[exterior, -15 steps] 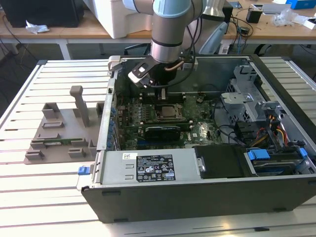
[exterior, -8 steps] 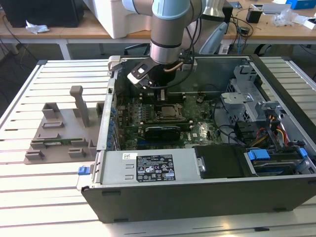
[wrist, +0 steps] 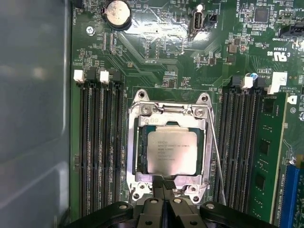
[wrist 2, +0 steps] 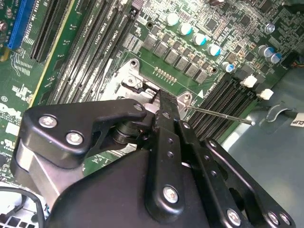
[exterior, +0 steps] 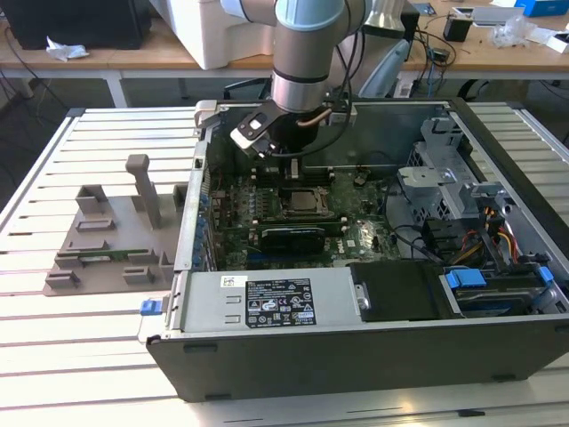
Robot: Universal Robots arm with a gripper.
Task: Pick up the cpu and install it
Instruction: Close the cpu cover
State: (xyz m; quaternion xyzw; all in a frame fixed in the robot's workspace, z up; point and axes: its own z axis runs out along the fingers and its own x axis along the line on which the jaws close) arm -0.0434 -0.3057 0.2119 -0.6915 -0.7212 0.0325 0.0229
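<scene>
Silvery cpu (wrist: 171,151) lies flat, face-up, square in its socket (wrist: 167,110); tool (wrist: 164,182) clenched, empty.

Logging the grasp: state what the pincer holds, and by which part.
Nothing: the cpu lies in its socket, and the pincer is shut at that socket's edge.

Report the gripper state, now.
Gripper: fingers closed, holding nothing; the cpu lies in the socket.
</scene>
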